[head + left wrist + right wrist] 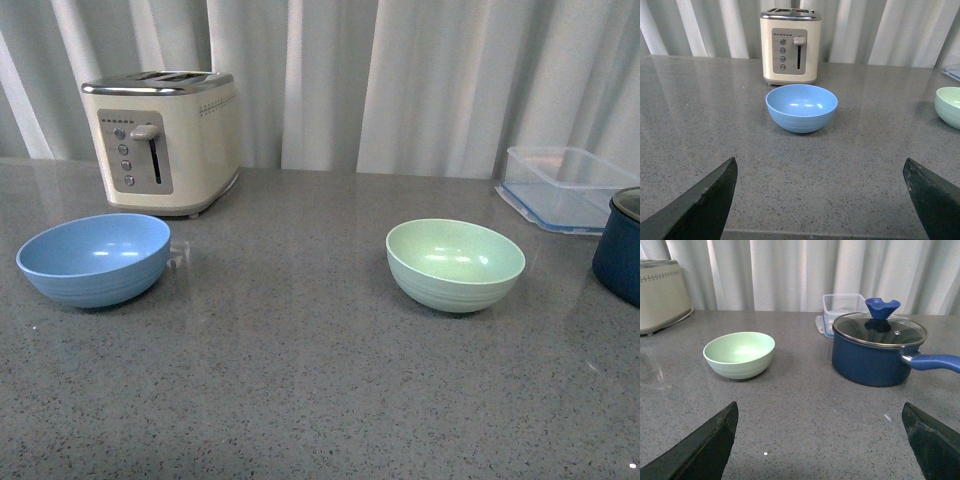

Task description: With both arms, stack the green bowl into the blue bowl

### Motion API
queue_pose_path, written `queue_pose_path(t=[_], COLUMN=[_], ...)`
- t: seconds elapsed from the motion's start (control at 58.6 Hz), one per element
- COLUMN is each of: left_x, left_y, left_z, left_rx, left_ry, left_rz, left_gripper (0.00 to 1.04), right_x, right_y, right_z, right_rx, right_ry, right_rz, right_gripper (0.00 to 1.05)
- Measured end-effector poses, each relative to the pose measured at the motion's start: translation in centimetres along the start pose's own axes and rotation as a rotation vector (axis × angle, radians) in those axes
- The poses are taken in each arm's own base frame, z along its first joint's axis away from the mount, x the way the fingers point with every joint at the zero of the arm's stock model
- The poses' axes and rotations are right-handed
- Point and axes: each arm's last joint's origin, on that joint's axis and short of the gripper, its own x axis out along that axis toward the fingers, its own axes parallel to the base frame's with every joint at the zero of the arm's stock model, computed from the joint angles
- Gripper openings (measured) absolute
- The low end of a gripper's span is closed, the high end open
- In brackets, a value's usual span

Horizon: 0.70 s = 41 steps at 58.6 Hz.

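Start of the stacking task, seen from the front and from both wrists. The green bowl point(455, 262) stands upright and empty on the table point(300, 400), right of the middle. The blue bowl point(93, 258), also upright and empty, stands well apart toward the left side, just in front of the toaster point(165, 140) at the far edge. The left hand point(821, 197) faces the blue bowl and the right hand point(820, 437) faces the green bowl. Both hands are released, fingers spread wide and empty, and neither touches a bowl. Likely hazards: a pinch on the smooth, thin rim may slip or tip the green bowl. The right arm may strike the lidded navy pot point(875, 357) near the green bowl. The unsteadied blue bowl may slide toward the toaster when the green bowl is lowered off-centre.
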Motion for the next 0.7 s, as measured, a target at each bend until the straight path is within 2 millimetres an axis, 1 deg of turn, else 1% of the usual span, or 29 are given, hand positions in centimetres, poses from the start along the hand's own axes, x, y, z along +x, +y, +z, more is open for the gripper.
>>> queue_pose_path(t=[0.358,0.41,0.444,0.461,0.478,0.546,0.597,0.631,0.683,0.7], left_x=[0.0,0.2,0.2,0.2,0.2,0.5,1.2,2.2,3.3,3.9], left_y=[0.0,0.0,-0.1,-0.1,-0.1,0.1,0.3,0.5,0.8,1.0], left_z=[0.0,0.1,1.0,1.2,1.7,2.7,2.3,1.8,2.1,2.6], left_rx=[0.000,0.038,0.069,0.069,0.072,0.089,0.117,0.147,0.147,0.139], left_ry=[0.000,-0.047,-0.139,-0.162,-0.205,-0.245,-0.175,-0.071,0.011,0.024], left_rz=[0.000,0.089,0.187,0.195,0.247,0.345,0.371,0.375,0.364,0.369], left_gripper=[0.98,0.98,0.98,0.98,0.98,0.98,0.98,0.98,0.98,0.98], right_x=[0.0,0.0,0.0,0.0,0.0,0.0,0.0,0.0,0.0,0.0], right_y=[0.0,0.0,0.0,0.0,0.0,0.0,0.0,0.0,0.0,0.0], right_z=[0.0,0.0,0.0,0.0,0.0,0.0,0.0,0.0,0.0,0.0], right_rx=[0.000,0.000,0.000,0.000,0.000,0.000,0.000,0.000,0.000,0.000], right_ry=[0.000,0.000,0.000,0.000,0.000,0.000,0.000,0.000,0.000,0.000], right_rz=[0.000,0.000,0.000,0.000,0.000,0.000,0.000,0.000,0.000,0.000], right_gripper=[0.95,0.95,0.95,0.95,0.95,0.95,0.95,0.95,0.95,0.95])
